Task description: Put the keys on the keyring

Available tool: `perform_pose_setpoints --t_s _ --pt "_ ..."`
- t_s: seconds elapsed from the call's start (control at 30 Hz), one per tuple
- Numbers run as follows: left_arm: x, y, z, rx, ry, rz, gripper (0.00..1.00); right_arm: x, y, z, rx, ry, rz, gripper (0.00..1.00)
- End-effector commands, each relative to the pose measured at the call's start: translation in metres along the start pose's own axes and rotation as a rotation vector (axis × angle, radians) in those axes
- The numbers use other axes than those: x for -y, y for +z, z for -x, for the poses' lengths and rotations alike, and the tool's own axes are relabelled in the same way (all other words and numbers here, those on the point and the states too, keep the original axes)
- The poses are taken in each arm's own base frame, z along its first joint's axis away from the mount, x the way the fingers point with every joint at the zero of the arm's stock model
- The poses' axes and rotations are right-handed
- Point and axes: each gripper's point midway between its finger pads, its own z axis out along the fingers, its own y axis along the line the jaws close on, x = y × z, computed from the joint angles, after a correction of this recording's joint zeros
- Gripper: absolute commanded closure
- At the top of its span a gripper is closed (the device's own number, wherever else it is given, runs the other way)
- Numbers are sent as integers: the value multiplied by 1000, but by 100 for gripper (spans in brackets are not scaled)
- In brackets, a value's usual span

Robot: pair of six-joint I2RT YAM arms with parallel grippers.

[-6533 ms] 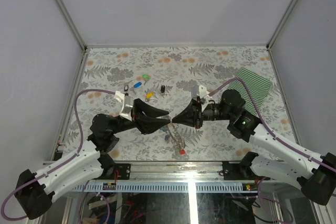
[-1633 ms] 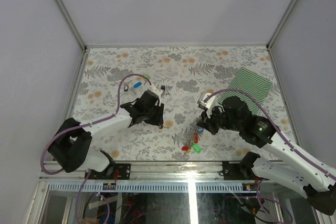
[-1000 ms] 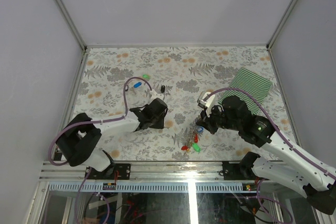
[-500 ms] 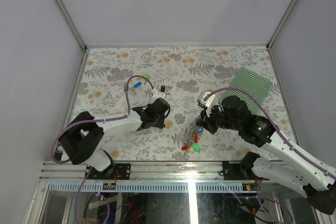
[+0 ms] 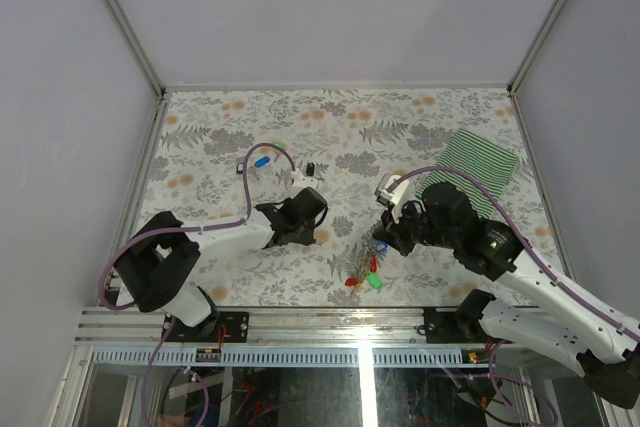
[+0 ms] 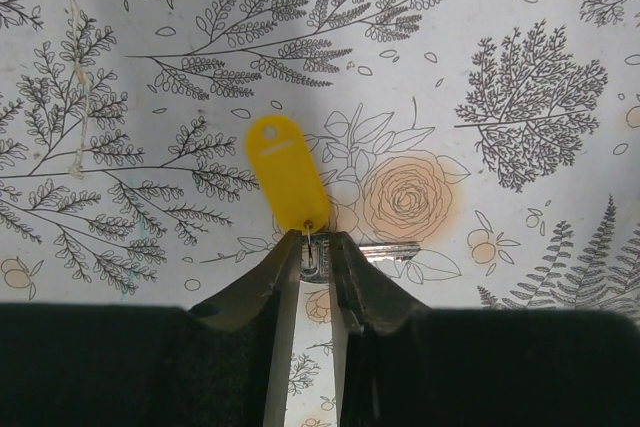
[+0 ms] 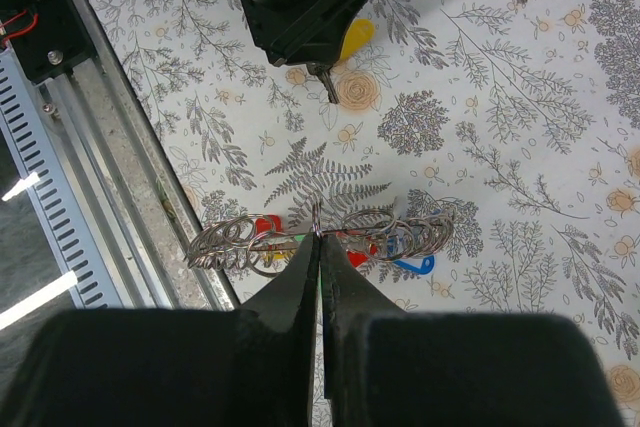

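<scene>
The left end effector point(image 6: 313, 257) is around the small loop, not yet closed on it, of the yellow key point(image 6: 287, 179) on the bench point(image 6: 520, 27). The right end effector point(image 7: 318, 247) is clamped on the keyring point(image 7: 400, 232), which carries red, green and blue keys point(image 7: 418, 265).

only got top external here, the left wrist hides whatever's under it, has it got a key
Observer: Not yet. In the left wrist view the left fingers are still open around the small loop at the base of the yellow key.
Operator: where's its blade
Observer: The blade looks flat on the floral table, to the right of the fingers in that view.
Operator: and the right side
Observer: The right fingers are shut on the keyring, a bunch of wire loops spreading to both sides of them.
</scene>
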Motion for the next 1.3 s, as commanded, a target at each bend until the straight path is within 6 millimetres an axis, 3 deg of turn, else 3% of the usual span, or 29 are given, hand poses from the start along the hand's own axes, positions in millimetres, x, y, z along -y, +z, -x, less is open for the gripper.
perform_pose_setpoints --t_s 0.0,0.73,0.87,0.97,1.03,1.2,1.27 --pt "1 0 8 23 8 23 81 -5 -1 30 100 -22 27 100" --pt "2 -1 5 11 22 33 84 -6 1 28 95 -23 35 100" --pt "2 0 4 10 23 34 88 -6 0 29 99 -24 34 100" --pt "3 1 4 10 23 32 100 -7 0 28 97 -24 35 100" --pt "5 -1 5 10 23 21 100 -7 0 27 95 -27 38 100" --pt "13 -17 21 69 37 -39 100 -6 -2 31 104 -55 36 100" --pt "33 -34 33 110 83 -162 100 -4 -4 36 115 -71 24 100"
